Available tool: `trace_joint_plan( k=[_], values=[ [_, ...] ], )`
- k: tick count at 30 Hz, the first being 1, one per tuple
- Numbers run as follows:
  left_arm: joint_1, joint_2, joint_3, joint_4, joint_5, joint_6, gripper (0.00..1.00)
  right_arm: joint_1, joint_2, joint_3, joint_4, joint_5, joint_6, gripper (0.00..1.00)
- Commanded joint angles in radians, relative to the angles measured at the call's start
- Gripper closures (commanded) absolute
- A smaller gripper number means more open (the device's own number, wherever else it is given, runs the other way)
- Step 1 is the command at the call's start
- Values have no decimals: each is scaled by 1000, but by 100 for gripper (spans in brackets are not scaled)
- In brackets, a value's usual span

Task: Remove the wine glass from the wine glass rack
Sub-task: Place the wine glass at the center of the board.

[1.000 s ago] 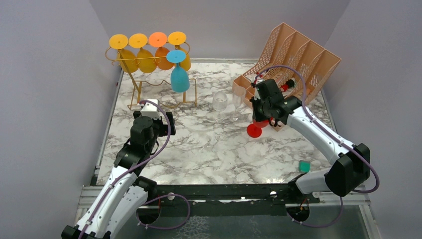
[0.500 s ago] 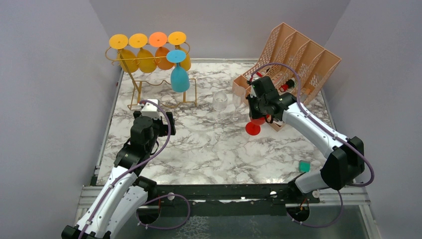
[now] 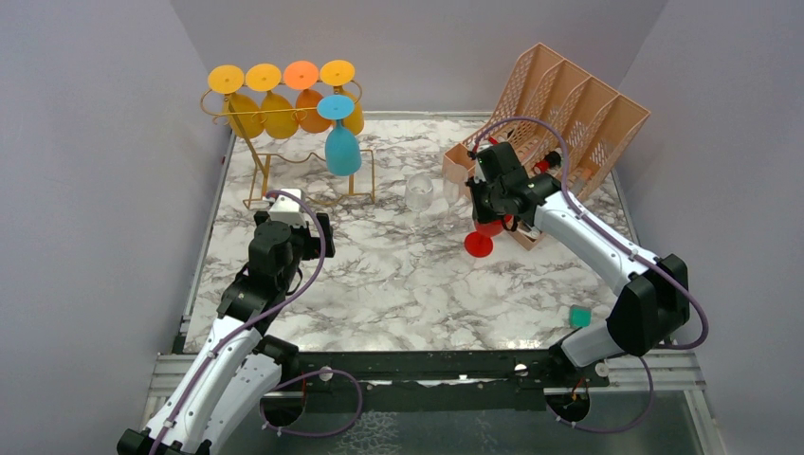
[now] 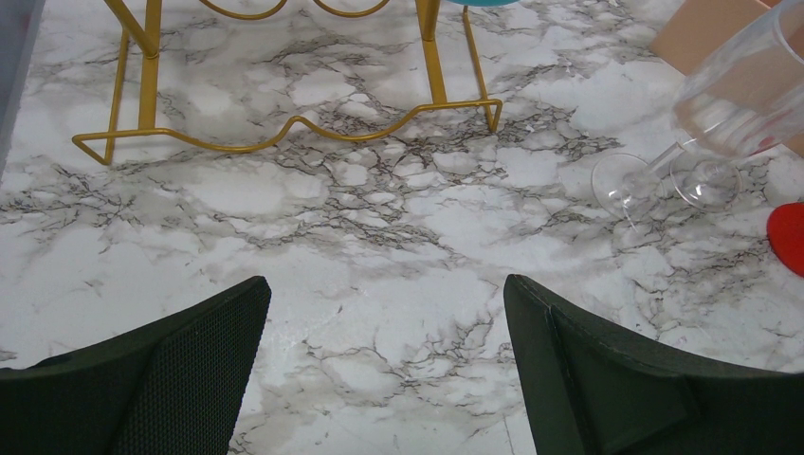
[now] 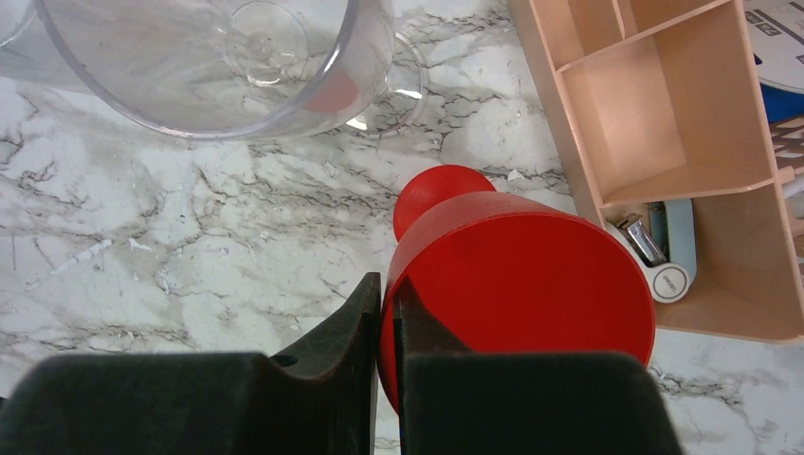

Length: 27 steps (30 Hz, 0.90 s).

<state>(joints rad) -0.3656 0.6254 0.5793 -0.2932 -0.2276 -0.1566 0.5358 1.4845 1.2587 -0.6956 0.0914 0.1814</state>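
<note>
Your right gripper (image 5: 387,294) had its jaws pinched to a thin slit on the rim wall of the red wine glass (image 5: 517,275). That glass leaned with its foot down at the marble, touching or not I could not tell, well apart from the wine glass rack (image 4: 431,57) and just beside the peach file organizer (image 3: 569,104). Your left gripper (image 4: 384,284) hung spread wide and empty over the table, in front of the rack's feet. By the look of it you were at the set-down. The next move called for letting the foot settle flat, parting the jaws and lifting away without knocking the clear glasses (image 3: 419,192) standing near. Plain lavender-grey walls (image 3: 95,190) closed the cell on three sides. The grey-veined white marble table (image 3: 379,294) looked smooth and hard. On the rack, four yellow and orange glasses (image 3: 280,112) and a teal glass (image 3: 341,150) hung bowl-down.
</note>
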Motion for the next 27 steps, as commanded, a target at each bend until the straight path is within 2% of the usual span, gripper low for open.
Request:
trace_joint_plan(
  k=[1,12,27],
  values=[
    [6,-6,-12,26,22,6,1,4,23,37,34,-18,-10,90],
    [6,-4,-12,26,24,6,1,4,36,59,34,-18,-8,88],
    [6,-1,-10,26,28,5,1,4,-4,92,16,-33,1,78]
  ],
)
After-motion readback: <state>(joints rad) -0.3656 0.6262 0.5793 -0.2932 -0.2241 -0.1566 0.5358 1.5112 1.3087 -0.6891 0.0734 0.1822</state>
